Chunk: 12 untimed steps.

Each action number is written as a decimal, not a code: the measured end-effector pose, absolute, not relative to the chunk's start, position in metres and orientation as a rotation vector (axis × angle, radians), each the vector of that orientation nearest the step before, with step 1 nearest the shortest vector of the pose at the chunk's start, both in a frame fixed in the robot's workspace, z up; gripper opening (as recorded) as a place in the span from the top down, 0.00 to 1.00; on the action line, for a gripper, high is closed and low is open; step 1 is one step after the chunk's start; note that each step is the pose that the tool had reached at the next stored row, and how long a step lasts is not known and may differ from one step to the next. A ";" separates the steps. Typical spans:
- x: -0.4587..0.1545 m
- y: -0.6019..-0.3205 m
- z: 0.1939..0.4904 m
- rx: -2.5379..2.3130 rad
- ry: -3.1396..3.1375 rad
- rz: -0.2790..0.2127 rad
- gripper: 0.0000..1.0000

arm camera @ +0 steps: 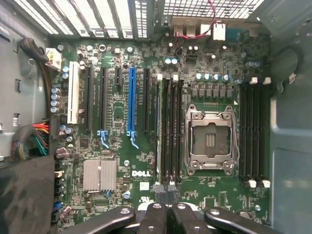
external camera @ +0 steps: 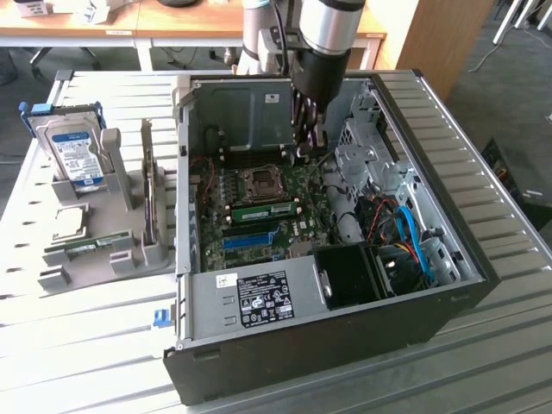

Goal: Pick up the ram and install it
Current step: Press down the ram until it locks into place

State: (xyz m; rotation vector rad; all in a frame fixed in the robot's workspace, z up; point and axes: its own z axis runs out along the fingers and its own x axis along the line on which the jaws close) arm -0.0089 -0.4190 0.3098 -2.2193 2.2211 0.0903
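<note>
Grey plastic forms the holder (external camera: 116, 155) at the exterior view's left, set on a slatted metal table (external camera: 78, 345). A hard drive (external camera: 73, 151) with a blue-white label is stood upright in it, a square silver processor chip (external camera: 69, 222) is laid just below, and a slim green strip (external camera: 86, 248) is lodged in a lower groove; what that strip is cannot be told.

Further right, an open computer case (external camera: 302, 366) is laid on its side, with the motherboard (external camera: 216, 185) exposed. The ram (external camera: 263, 210) is seen lying flat along the board, seated in a memory slot between the blue expansion slot (external camera: 250, 239) and the empty processor socket (external camera: 259, 181). In the wrist view the ram (arm camera: 158, 126) is shown edge-on in the memory slot farthest from the socket (arm camera: 210, 139), with three black slots left bare beside it.

The gripper (external camera: 309, 147) is held inside the case over the board, raised clear of the ram and not touching it. In the wrist view its fingertips (arm camera: 159, 188) are brought together, and nothing is seen clamped between them.

Blue cables (external camera: 414, 233) and a black box (external camera: 349, 274) are packed at the case's end toward the exterior view's right.
</note>
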 end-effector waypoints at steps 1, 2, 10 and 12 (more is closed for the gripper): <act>-0.009 -0.419 0.308 -2.219 2.221 0.090 0.89; -0.009 -0.419 0.306 -2.219 2.221 0.090 0.89; -0.009 -0.419 0.294 -2.218 2.220 0.087 0.89; -0.009 -0.419 0.291 -2.218 2.219 0.086 0.89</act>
